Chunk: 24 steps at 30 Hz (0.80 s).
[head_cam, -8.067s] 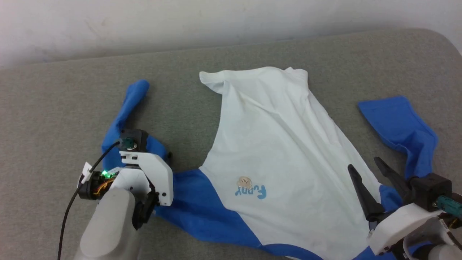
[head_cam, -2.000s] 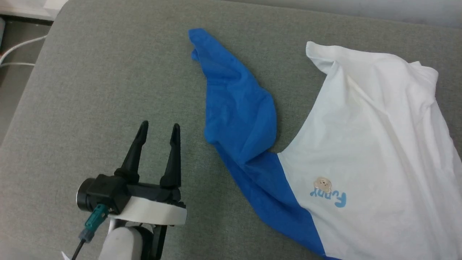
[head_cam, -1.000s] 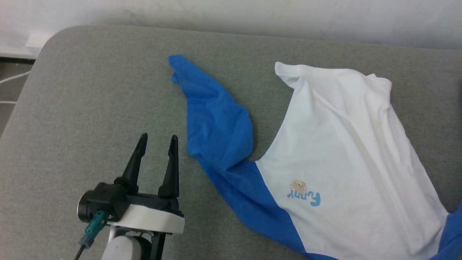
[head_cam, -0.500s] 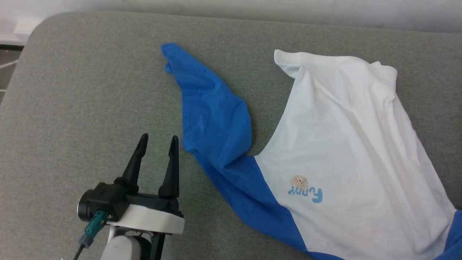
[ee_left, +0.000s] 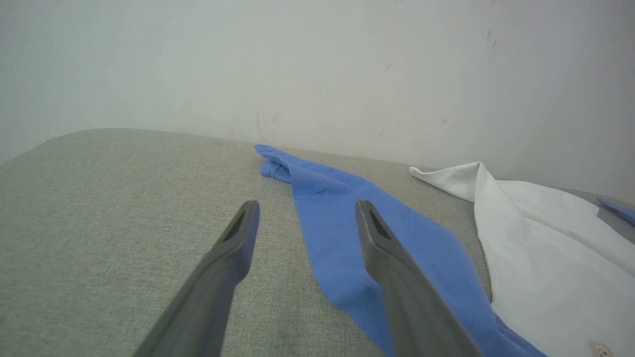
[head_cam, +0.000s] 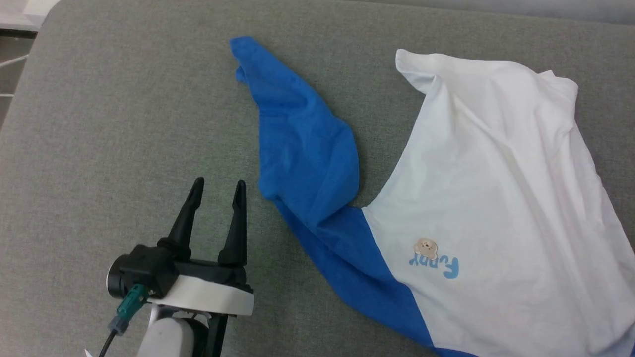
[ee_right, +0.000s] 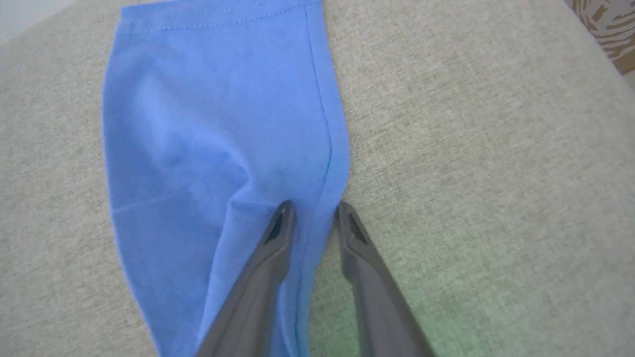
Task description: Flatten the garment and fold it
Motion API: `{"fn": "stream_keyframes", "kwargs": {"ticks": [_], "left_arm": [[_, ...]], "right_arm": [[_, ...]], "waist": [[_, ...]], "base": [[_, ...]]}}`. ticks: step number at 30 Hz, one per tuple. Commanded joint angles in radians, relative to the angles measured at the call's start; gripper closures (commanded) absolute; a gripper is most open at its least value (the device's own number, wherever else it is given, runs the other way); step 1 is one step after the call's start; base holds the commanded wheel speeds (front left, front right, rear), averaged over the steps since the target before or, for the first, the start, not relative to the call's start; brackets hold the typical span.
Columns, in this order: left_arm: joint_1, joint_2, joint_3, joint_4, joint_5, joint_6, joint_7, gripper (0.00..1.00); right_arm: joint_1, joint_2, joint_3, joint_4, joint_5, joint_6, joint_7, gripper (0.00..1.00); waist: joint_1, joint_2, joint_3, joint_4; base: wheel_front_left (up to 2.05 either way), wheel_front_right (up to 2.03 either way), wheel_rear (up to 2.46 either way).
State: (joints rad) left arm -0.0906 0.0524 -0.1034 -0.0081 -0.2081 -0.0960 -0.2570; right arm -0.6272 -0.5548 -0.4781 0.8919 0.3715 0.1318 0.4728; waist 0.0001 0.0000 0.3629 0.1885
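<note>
The garment [head_cam: 496, 188] lies spread on the grey cushion [head_cam: 99, 124], its white body filling the head view from 1 to 5 o'clock; the bear patch [head_cam: 425, 246] and light-blue lettering [head_cam: 439, 265] sit upside down near 4 o'clock; the left sleeve [head_cam: 307, 148] runs from the chest toward 11 o'clock, folded once on itself. The left gripper [head_cam: 219, 182] hovers at 7 o'clock, jaws wide apart and empty, just beside the sleeve's fold at its 2 o'clock, not touching it. In the right wrist view the right gripper [ee_right: 315, 207] straddles the seamed edge of the other blue sleeve [ee_right: 213, 124], jaws narrowly apart; whether they pinch the fabric cannot be told.
</note>
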Motion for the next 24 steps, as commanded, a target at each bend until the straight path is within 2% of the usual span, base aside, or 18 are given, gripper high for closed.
{"fn": "stream_keyframes", "kwargs": {"ticks": [1,6,11,15,19,22,23,24], "left_arm": [[-0.017,-0.002,0.003,0.004,0.005,-0.002,-0.005,0.00],[-0.013,-0.002,0.003,0.020,0.004,-0.003,-0.005,0.00],[0.001,-0.002,0.000,0.028,-0.001,-0.003,-0.005,0.00],[0.014,-0.002,-0.004,0.030,-0.005,-0.002,-0.005,0.00],[0.023,-0.002,-0.011,0.025,-0.012,-0.002,-0.005,0.00],[0.023,-0.002,-0.015,0.021,-0.019,-0.001,-0.005,0.00],[0.023,-0.002,-0.015,0.021,-0.019,-0.001,-0.005,0.00],[0.019,-0.002,-0.020,0.020,-0.023,0.000,-0.005,0.00]], "right_arm": [[0.010,0.032,0.014,0.016,0.000,-0.001,-0.005,1.00],[0.018,0.006,-0.009,0.013,-0.005,-0.001,-0.101,1.00],[0.011,-0.061,-0.076,0.038,-0.128,-0.001,-0.214,1.00],[-0.019,-0.078,-0.106,0.026,-0.237,-0.001,-0.256,1.00],[-0.033,-0.066,-0.062,-0.020,-0.341,-0.001,-0.283,1.00],[-0.033,-0.062,0.021,-0.057,-0.430,-0.001,-0.273,1.00],[-0.033,-0.062,0.021,-0.057,-0.430,-0.001,-0.273,1.00],[-0.034,-0.057,0.073,-0.072,-0.475,-0.001,-0.259,1.00]], "waist": [[-0.0001,0.0000,-0.001,-0.002],[-0.0001,0.0000,-0.034,-0.009],[-0.0001,0.0000,-0.080,-0.016],[-0.0001,0.0000,-0.104,-0.017],[-0.0001,0.0000,-0.104,-0.006],[-0.0001,0.0000,-0.087,0.008],[-0.0001,0.0000,-0.087,0.008],[-0.0001,0.0000,-0.073,0.021]], "base": [[0.00,0.00,0.00],[0.00,0.00,0.00],[0.00,0.00,0.00],[0.00,0.00,0.00],[0.00,0.00,0.00],[0.00,0.00,0.00],[0.00,0.00,0.00],[0.00,0.00,0.00]]}}
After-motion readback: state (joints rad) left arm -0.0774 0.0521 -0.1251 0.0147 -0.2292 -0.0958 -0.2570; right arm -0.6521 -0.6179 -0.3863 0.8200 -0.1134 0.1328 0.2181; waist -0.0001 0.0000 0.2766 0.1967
